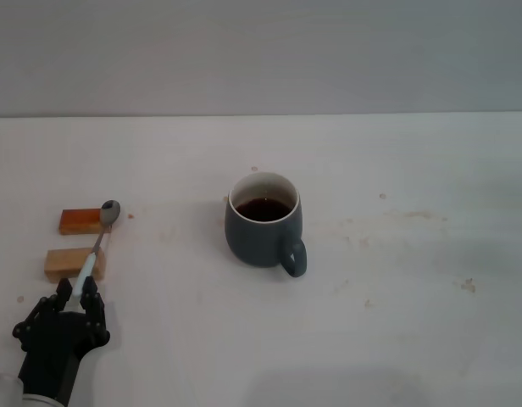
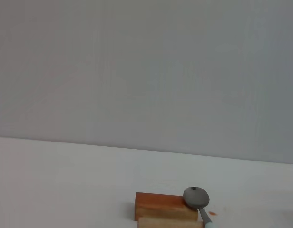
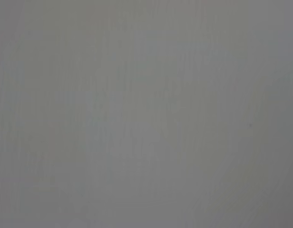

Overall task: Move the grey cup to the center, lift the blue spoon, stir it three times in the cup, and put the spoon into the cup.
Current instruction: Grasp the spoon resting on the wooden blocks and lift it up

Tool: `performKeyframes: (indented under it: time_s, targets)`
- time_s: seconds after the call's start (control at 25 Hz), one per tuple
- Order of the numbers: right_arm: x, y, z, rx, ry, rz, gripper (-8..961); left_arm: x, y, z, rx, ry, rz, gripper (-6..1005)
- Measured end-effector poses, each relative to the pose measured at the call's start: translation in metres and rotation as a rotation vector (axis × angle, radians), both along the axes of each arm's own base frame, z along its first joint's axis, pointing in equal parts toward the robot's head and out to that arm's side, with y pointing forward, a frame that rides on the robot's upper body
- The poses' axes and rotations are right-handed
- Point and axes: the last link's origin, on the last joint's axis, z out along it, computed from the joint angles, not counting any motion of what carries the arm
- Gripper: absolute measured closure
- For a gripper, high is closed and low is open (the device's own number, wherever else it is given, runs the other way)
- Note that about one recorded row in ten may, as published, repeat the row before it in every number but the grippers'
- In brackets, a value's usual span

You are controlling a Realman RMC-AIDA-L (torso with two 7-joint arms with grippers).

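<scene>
The grey cup (image 1: 263,237) stands upright near the table's middle, holding dark liquid, its handle turned toward me and to the right. At the left, the blue spoon (image 1: 98,242) lies across two wooden blocks with its metal bowl (image 2: 196,196) at the far end. My left gripper (image 1: 77,295) sits low at the near left, partly closed and closing. One finger stands on each side of the near tip of the spoon's pale handle. The right gripper is out of view, and the right wrist view shows only a blank grey surface.
An orange wooden block (image 1: 79,221) and a pale wooden block (image 1: 68,263) prop up the spoon at the left. Both also show low in the left wrist view, the orange block (image 2: 158,205) behind the pale block (image 2: 168,222). The white table (image 1: 397,280) carries small stains at the right.
</scene>
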Motion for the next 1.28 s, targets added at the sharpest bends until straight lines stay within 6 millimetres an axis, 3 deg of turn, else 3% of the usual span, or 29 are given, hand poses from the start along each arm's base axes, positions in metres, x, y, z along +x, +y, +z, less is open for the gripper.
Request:
performKeyframes:
  time_s: [0.56,0.88,1.28]
  targets:
    - [-0.003,0.002,0.000,0.000,-0.001,0.009,939,-0.002,-0.001,0.000,-0.003,0.011,0.003,827]
    - [-0.004,0.003,-0.001,-0.008,0.002,0.005,939,-0.004,-0.001,0.001,0.004,0.013,0.017,825]
    - [-0.005,0.003,-0.004,-0.011,0.007,0.005,939,0.008,0.003,0.011,0.071,-0.003,-0.042,823]
